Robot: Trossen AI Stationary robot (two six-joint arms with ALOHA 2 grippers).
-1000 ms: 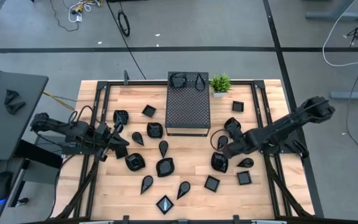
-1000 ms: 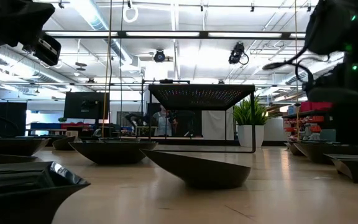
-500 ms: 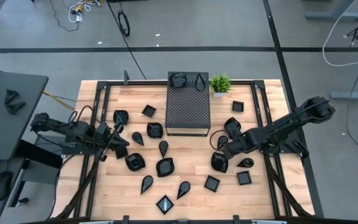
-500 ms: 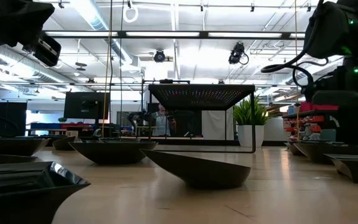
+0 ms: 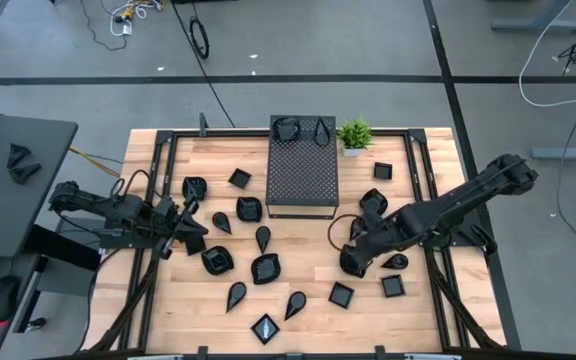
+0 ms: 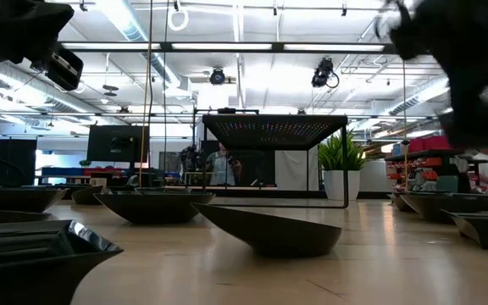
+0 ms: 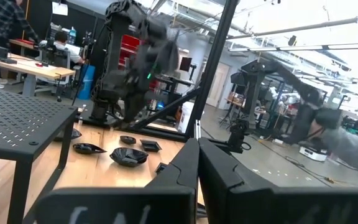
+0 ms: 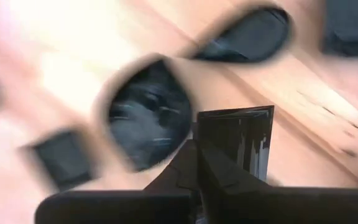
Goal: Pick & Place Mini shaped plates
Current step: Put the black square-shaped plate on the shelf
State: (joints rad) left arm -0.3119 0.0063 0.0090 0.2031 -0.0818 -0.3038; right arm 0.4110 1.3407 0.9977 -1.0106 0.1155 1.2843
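Roughly twenty mini shaped plates (image 5: 264, 268) are scattered across the wooden table (image 5: 298, 240) around the perforated box (image 5: 303, 175). Being glossy, thin and rigid, they are judged light and slippery, best pinched at a raised rim. The right gripper (image 5: 351, 262), open a second ago, is now clamped on a square plate (image 8: 244, 144)'s edge. The left gripper (image 5: 181, 236) waits closed at the table's left.

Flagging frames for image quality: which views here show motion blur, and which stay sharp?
Right wrist view: heavily smeared, the plates streak across the wood. Low view: the right arm at upper right is blurred, while the nearest dish is crisp. Left wrist view: only the far arm smears. High view: sharp except for the blurred right gripper, evenly lit.
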